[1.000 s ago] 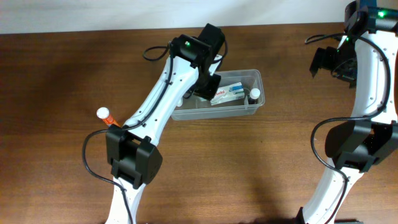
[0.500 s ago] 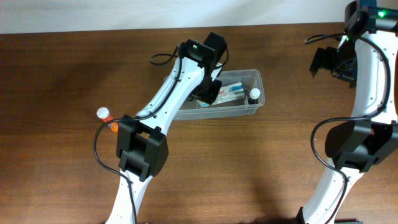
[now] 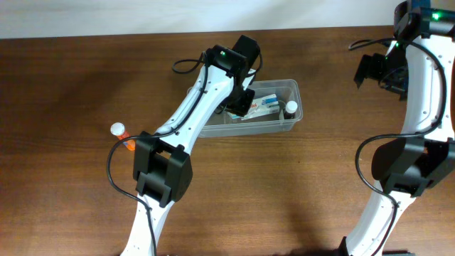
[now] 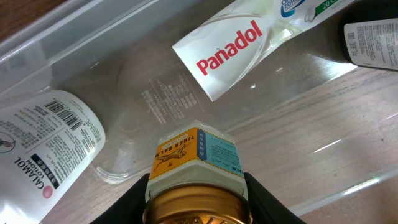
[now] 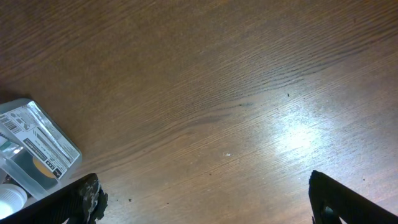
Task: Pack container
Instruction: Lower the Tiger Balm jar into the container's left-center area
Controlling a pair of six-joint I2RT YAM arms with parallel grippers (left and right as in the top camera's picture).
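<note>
Container on bench. Inside it: Panadol box, white bottle. Left fingers clenched on gold-lidded jar over container floor. Right fingers released wide, well right of container

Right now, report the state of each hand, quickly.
Left hand: closed on the Tiger Balm jar, over the container floor.
Right hand: open, holding nothing.
</note>
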